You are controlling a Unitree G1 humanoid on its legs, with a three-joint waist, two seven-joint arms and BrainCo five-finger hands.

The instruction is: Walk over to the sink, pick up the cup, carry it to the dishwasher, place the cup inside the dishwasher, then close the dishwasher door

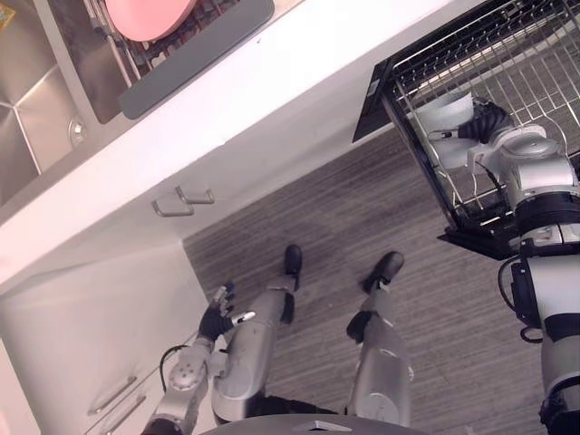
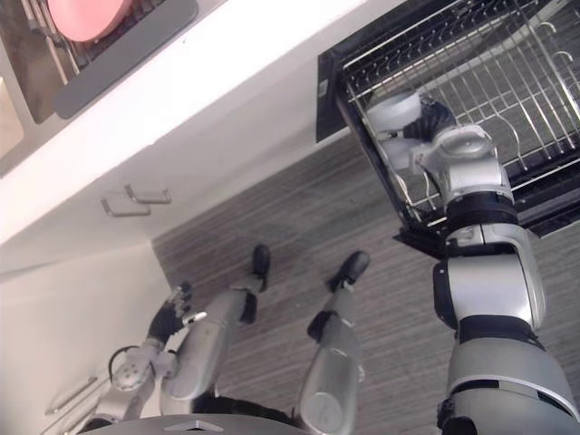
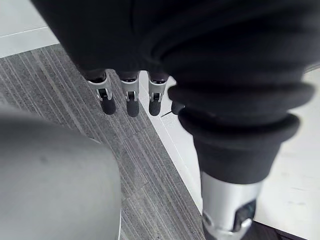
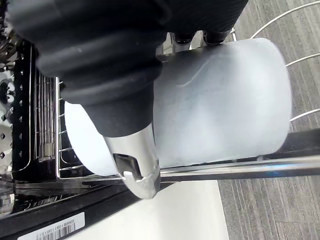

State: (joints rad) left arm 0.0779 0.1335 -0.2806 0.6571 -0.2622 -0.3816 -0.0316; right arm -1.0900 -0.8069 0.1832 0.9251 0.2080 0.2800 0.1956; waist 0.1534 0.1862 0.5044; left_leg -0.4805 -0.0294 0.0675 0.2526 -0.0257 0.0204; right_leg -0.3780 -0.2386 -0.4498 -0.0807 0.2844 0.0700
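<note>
Cup (image 1: 442,116) shows at the upper right of the head views, so read across to it. At the upper left you have the sink (image 1: 27,118) and a pink plate (image 1: 149,16) over a grey tray (image 1: 208,54) on the white counter (image 1: 272,100). At the lower left your left hand (image 1: 217,317) hangs beside the cabinet (image 1: 72,326), fingers loose and straight, holding nothing. At the upper right your right hand (image 1: 485,122) opens fingers and thumb round the cup inside the pulled-out dishwasher rack (image 1: 526,72), near its left edge.

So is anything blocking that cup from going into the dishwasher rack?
Nothing visible does. The right hand is letting go of the cup at the front corner of the pulled-out wire rack.
</note>
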